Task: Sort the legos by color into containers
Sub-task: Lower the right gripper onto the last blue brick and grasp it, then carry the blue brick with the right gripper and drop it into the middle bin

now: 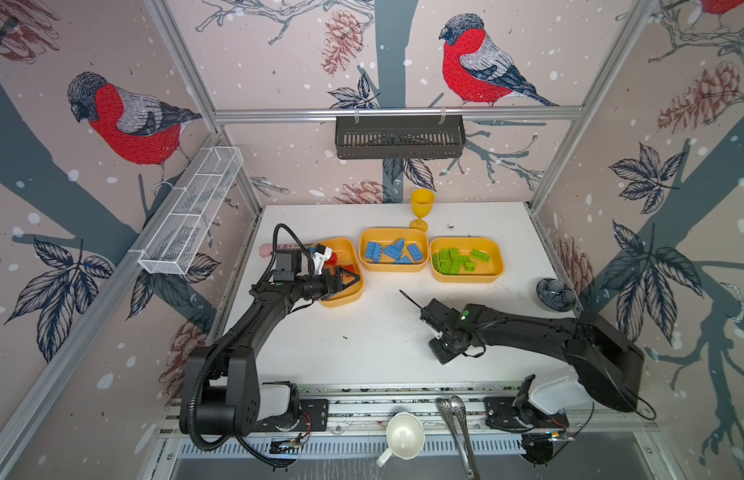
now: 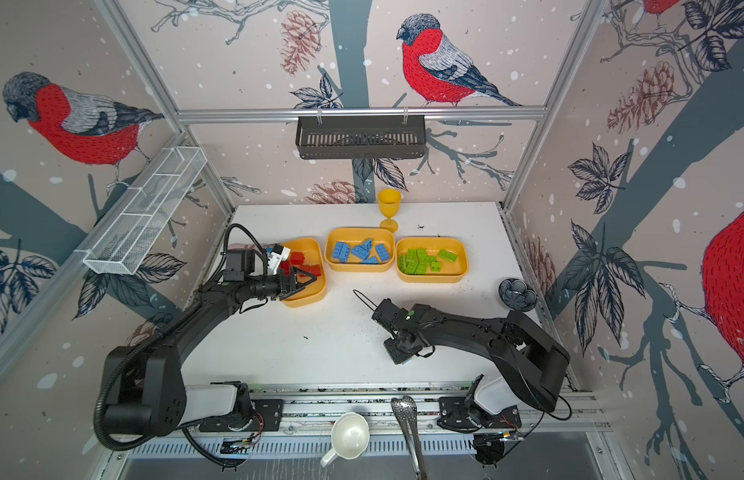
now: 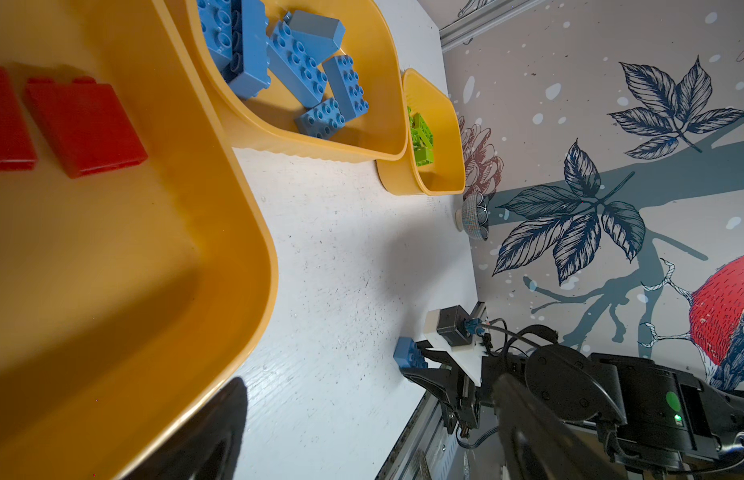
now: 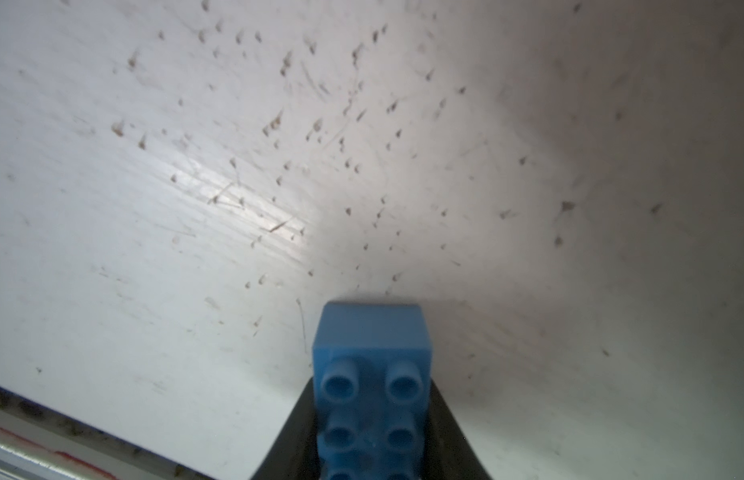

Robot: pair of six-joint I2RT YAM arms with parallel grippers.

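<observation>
Blue oblong plastic brick is clamped lengthwise in my right jaws near the front of the worktop; the yellow-orange plastic tray of blue bricks lies farther back, in the middle. My left jaws stand released.

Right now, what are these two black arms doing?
They are sorting small plastic studded bricks by colour into three shallow yellow-orange plastic trays. The left tray holds red bricks, the middle tray blue bricks, the right tray lime green bricks. The right end effector is shut on a blue oblong brick at the white table's front, apart from the trays. The left end effector hangs open over the left tray.
</observation>
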